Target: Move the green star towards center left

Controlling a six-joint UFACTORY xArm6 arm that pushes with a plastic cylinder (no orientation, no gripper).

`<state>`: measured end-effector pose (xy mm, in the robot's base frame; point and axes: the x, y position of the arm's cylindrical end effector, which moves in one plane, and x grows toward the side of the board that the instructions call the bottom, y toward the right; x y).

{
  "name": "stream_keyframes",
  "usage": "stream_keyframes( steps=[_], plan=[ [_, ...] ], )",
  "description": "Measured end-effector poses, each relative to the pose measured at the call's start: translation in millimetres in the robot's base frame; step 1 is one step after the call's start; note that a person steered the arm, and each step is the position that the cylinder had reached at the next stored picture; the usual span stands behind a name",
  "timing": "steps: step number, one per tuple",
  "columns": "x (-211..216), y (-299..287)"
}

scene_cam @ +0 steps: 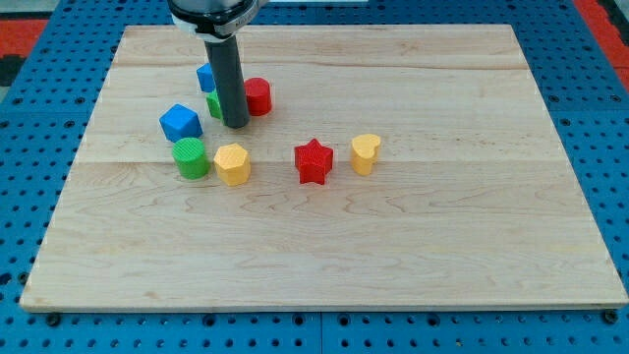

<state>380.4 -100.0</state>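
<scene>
The green star [213,103] lies in the upper left part of the wooden board [324,246], mostly hidden behind my rod, so only a green edge shows. My tip [235,123] rests on the board right at the star's right side, between it and a red cylinder [257,96]. A blue block [205,77] sits just above the star, partly hidden by the rod.
A blue cube [181,122] lies left of my tip. Below it stand a green cylinder [190,157] and a yellow hexagon [233,163]. A red star [314,161] and a yellow heart [365,153] lie near the board's middle.
</scene>
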Motion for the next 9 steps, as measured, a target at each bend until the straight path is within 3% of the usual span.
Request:
stream_keyframes(
  steps=[1, 2, 3, 9],
  plan=[
    [-11, 32],
    [-25, 26],
    [-25, -43],
    [-51, -69]
  ],
)
